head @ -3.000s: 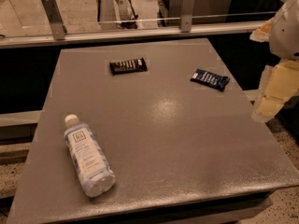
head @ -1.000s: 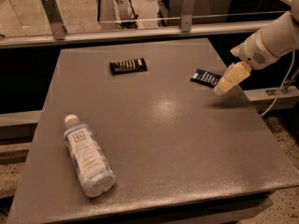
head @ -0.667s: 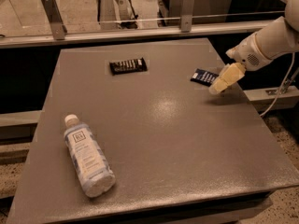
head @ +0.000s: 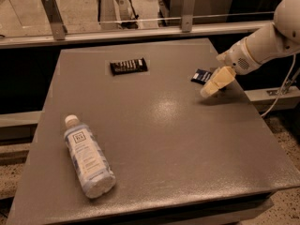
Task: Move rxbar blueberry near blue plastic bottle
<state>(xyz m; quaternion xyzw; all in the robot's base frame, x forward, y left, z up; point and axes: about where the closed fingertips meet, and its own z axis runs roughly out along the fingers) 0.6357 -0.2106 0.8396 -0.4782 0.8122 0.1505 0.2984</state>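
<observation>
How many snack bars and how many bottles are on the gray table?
Snack bars: 2 (rxbar blueberry, black bar)
Bottles: 1 (blue plastic bottle, lying down)
Total: 3
The pincer hangs right by the rxbar blueberry, near the table's right edge.

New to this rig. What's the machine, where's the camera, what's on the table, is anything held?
There is one camera view, looking down on a grey table from its near side; its mount is not shown. The white arm coming in from the right is a mobile robot's single arm. Its cream tip is the gripper, low over the table's far right, partly covering the rxbar blueberry, a small dark-blue wrapper lying flat. I cannot tell whether it touches the bar. At the back lies a black bar wrapper. Front left, a blue plastic bottle lies on its side, white cap pointing away.
</observation>
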